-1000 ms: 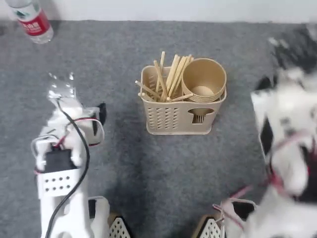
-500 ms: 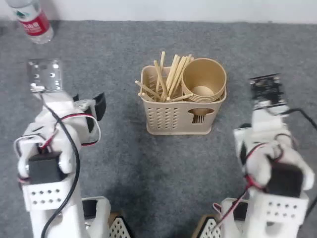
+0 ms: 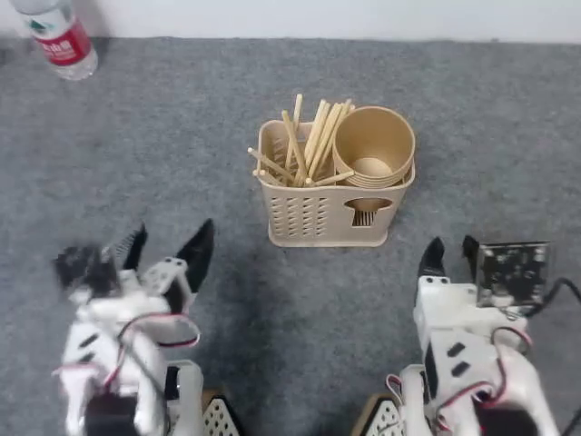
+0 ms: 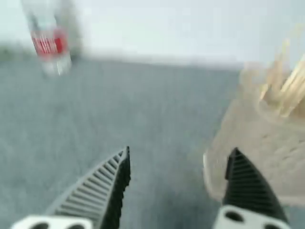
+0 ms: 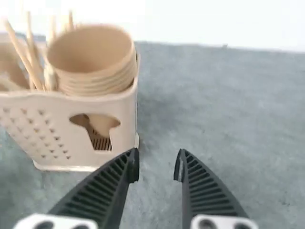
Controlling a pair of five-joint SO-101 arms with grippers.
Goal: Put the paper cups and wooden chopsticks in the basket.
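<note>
A beige perforated basket (image 3: pixel 318 218) stands upright in the middle of the grey carpet. Several wooden chopsticks (image 3: pixel 313 136) lean in one half of it, and stacked paper cups (image 3: pixel 372 145) fill the other half. My left gripper (image 3: pixel 168 243) is raised at the near left, open and holding nothing, well apart from the basket. My right gripper (image 3: pixel 451 250) is at the near right, open by a narrow gap and also holding nothing. From the right wrist, the basket (image 5: pixel 47 138), cups (image 5: pixel 95 62) and chopsticks (image 5: pixel 28 43) stand just beyond the right gripper (image 5: pixel 156 164). The left gripper (image 4: pixel 178 167) has the basket (image 4: pixel 267 143) off to one side.
A plastic water bottle (image 3: pixel 59 36) with a red label stands at the far left corner, also seen from the left wrist as the bottle (image 4: pixel 47 43). A pale wall borders the carpet at the back. Bare carpet surrounds the basket on all sides.
Both arms have drawn back from beside the basket towards the near edge of the table. The basket, cups and chopsticks have not moved.
</note>
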